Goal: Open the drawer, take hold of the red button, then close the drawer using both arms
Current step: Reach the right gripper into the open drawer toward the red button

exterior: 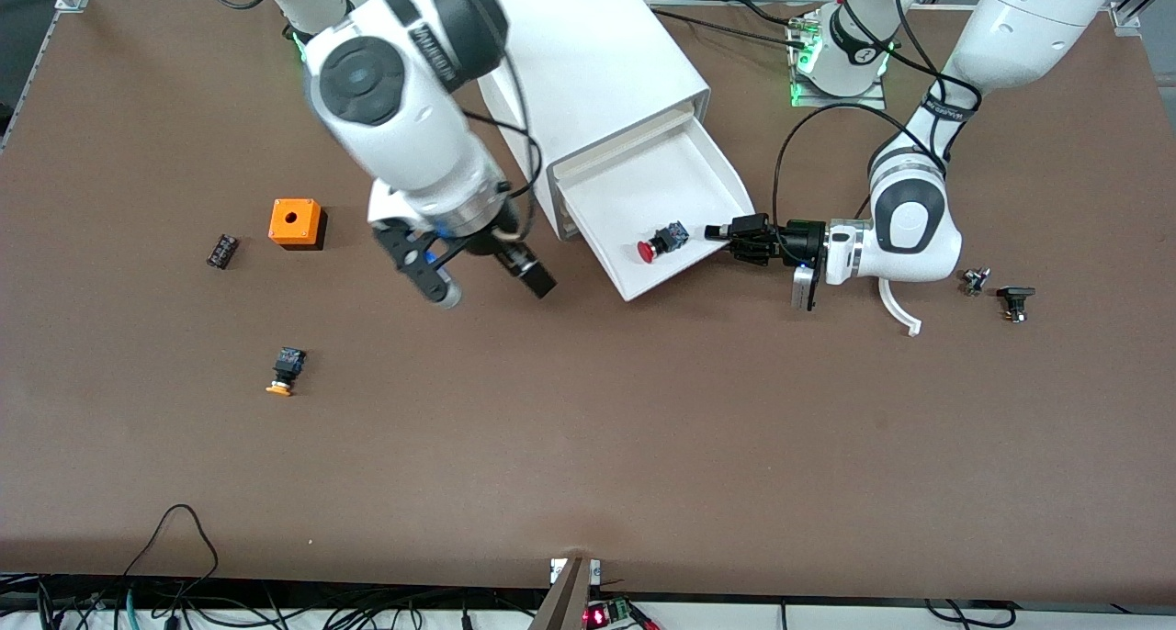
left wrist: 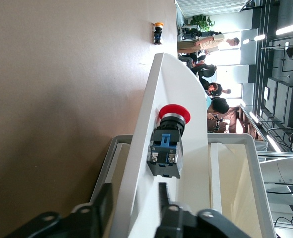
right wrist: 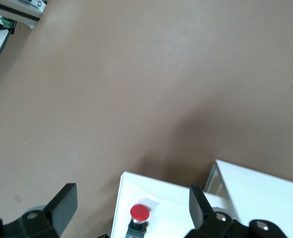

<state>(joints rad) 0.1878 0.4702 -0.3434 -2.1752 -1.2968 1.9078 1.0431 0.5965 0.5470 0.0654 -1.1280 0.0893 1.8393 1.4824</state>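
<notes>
Nearest the front camera we list a button with an orange-yellow cap, lying on the brown table toward the right arm's end. Farther up we record an orange cube with a hole and, beside it, a small dark component. Toward the left arm's end we note two small dark parts, lying near each other on the table. Over the bare table beside the drawer we find the right gripper, its fingers spread wide and holding nothing. Next we enter the drawer, pulled out from the white cabinet, its tray open to view. In it lies the button, on its side, red cap toward the right arm's side, black-and-blue body toward the left arm's side. The left gripper sits at the drawer's front wall; in the left wrist view we see its fingers partly parted and straddling that thin white wall, one finger outside and one inside, just short of the button. Farthest we list both arm bases.
</notes>
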